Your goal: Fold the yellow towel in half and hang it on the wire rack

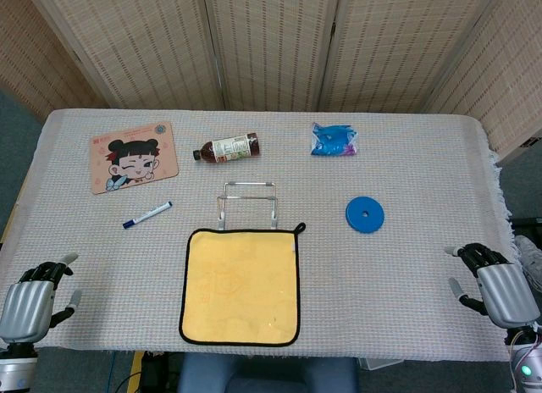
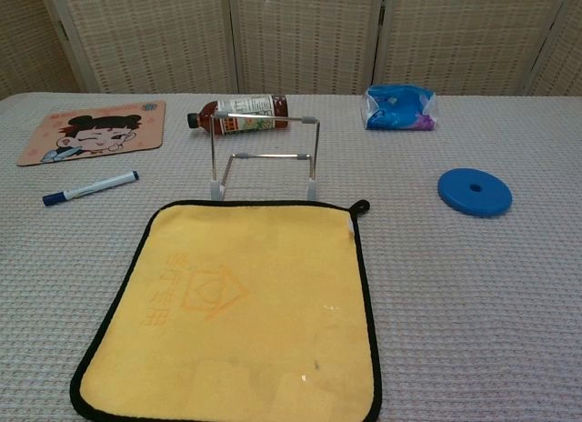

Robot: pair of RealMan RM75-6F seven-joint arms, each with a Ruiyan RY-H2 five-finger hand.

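Flat and unfolded, the yellow towel [image 2: 232, 308] lies at the near middle of the desk [image 1: 423, 283], its black-edged hanging loop at the far right corner. Just beyond its far edge stands the wire rack [image 2: 264, 158], upright and bare. Behind the rack a brown bottle [image 2: 238, 110] lies on its side; to the left are a blue-capped marker [image 2: 89, 187] and, farther back, a cartoon mouse pad [image 2: 95, 130]. A blue disc [image 2: 474, 191] sits to the right, and a blue plastic packet [image 2: 398, 107] lies at the far right. The left hand [image 1: 34, 300] and right hand [image 1: 495, 283] hover above the near corners, well apart from the towel, holding nothing; their fingers look loosely spread, though partly cut off by the frame edge.
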